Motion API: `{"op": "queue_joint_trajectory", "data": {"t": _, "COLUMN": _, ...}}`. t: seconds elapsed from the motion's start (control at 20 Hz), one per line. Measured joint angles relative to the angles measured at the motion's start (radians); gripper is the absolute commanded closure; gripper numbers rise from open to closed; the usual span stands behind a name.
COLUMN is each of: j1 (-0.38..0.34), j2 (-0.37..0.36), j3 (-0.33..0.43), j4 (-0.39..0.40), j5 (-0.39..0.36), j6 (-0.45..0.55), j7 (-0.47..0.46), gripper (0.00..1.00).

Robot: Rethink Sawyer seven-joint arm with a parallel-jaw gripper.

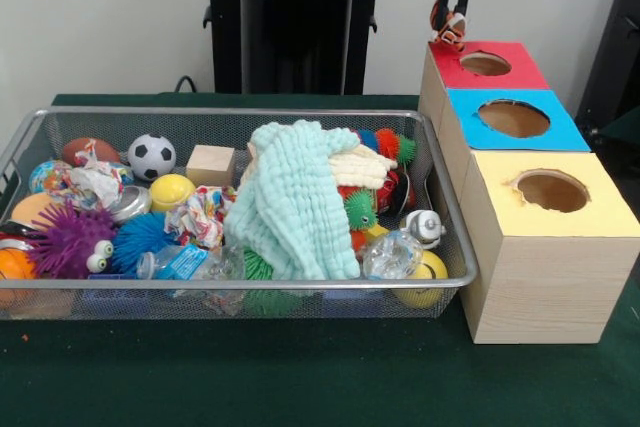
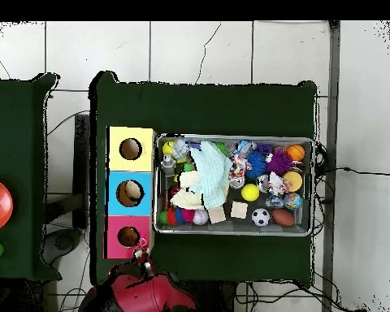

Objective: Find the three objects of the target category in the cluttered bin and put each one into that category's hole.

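Observation:
My gripper [image 1: 452, 19] hangs from the top of the front view, shut on the orange plush with black tiger stripes [image 1: 448, 29]. It holds the plush just above the far edge of the red-topped box, behind the red hole [image 1: 485, 64]. In the overhead view the gripper [image 2: 140, 258] is beside the red hole [image 2: 129, 236], on the robot's side. The wire-mesh bin [image 1: 240, 113] lies left of the boxes, full of clutter. I see no yellow or brown plush in the bin or elsewhere.
The blue-topped hole [image 1: 513, 118] and yellow-topped hole [image 1: 551, 190] lie in line with the red one. A pale thing shows inside the blue hole [image 2: 132, 192]. In the bin are mint and cream cloths [image 1: 290, 202], spiky balls [image 1: 70, 239], a soccer ball [image 1: 151, 157] and a wooden block [image 1: 210, 165].

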Motion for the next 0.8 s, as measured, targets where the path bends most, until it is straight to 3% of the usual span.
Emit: {"op": "queue_joint_trajectory", "data": {"t": 0.8, "j1": 0.077, "j2": 0.061, "j3": -0.059, "j4": -0.032, "j5": 0.089, "j6": 0.001, "j7": 0.0, "gripper": 1.0}}
